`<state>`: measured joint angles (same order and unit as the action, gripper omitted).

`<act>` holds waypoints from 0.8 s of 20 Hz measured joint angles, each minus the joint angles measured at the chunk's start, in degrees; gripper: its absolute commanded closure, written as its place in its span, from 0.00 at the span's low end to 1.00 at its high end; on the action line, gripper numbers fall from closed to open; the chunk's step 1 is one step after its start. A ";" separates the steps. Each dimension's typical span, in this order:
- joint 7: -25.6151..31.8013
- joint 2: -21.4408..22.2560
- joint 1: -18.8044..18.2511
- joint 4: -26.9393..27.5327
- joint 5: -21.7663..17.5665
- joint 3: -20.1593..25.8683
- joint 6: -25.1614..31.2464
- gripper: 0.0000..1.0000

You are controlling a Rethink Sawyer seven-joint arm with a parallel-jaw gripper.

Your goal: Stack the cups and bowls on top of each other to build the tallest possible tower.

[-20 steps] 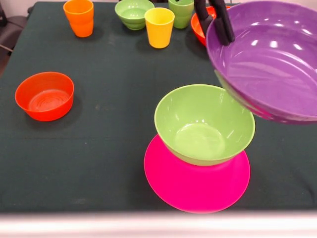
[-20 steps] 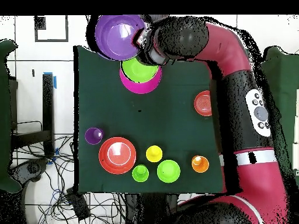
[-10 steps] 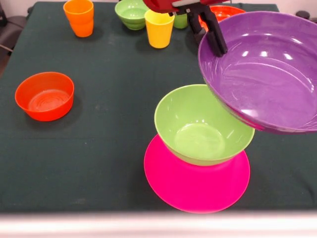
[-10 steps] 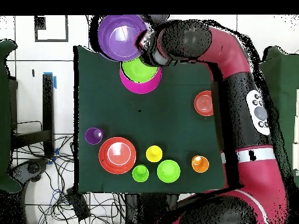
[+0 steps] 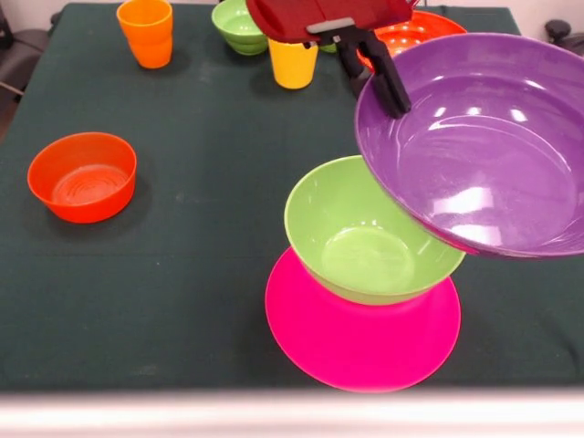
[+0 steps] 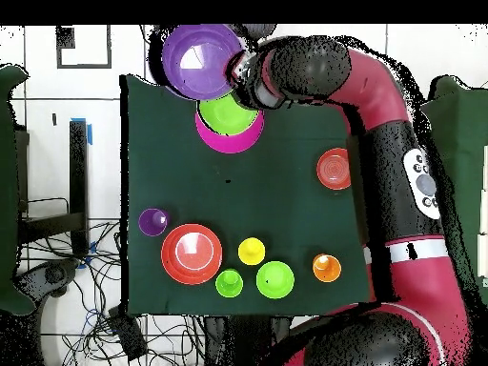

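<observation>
Jaws clamp the purple bowl (image 5: 484, 146) rim; gripper (image 5: 372, 73) holds it tilted, airborne, overlapping the green bowl (image 5: 372, 228) on the pink bowl (image 5: 362, 333). We note dark green tablecloth (image 5: 201, 265); tiled floor (image 6: 57, 105), cables (image 6: 67, 286) beside it.

My black hand (image 5: 376, 68), on my red and black arm (image 6: 396, 124), carries the glossy purple bowl (image 5: 484, 146). Light green bowl (image 5: 370, 233) on magenta-pink bowl (image 5: 360, 342); orange-red bowl (image 5: 82, 175); orange cup (image 5: 146, 32); yellow cup (image 5: 292, 64); dark green tabletop (image 5: 182, 265).
</observation>
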<state>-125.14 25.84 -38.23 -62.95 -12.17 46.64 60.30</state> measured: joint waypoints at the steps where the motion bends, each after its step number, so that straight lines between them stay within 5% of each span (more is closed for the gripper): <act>1: 0.22 -0.12 -0.14 0.01 -0.05 0.12 0.00 1.00; 16: 5.03 -1.52 -1.56 0.02 -0.93 0.43 0.00 1.00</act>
<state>-120.11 24.31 -39.79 -62.93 -13.09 47.07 60.30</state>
